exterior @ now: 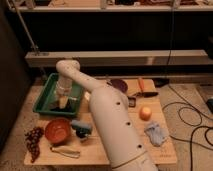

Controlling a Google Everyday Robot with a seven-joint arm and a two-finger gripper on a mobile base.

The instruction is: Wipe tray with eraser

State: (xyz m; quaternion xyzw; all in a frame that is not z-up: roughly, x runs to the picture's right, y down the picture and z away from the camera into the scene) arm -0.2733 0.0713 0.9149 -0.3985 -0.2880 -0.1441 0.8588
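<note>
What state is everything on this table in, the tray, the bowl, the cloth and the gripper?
tray: flat on the table, gripper inside it.
gripper: lowered into the tray, pointing down.
eraser: cannot be made out, perhaps under the gripper.
orange bowl: upright, looks empty.
grapes: lying loose beside the bowl.
cloth: crumpled near the front right edge.

Green tray [45,96] flat, far left; claw [63,102] inside; dark eraser [60,106] seemingly beneath.
</note>
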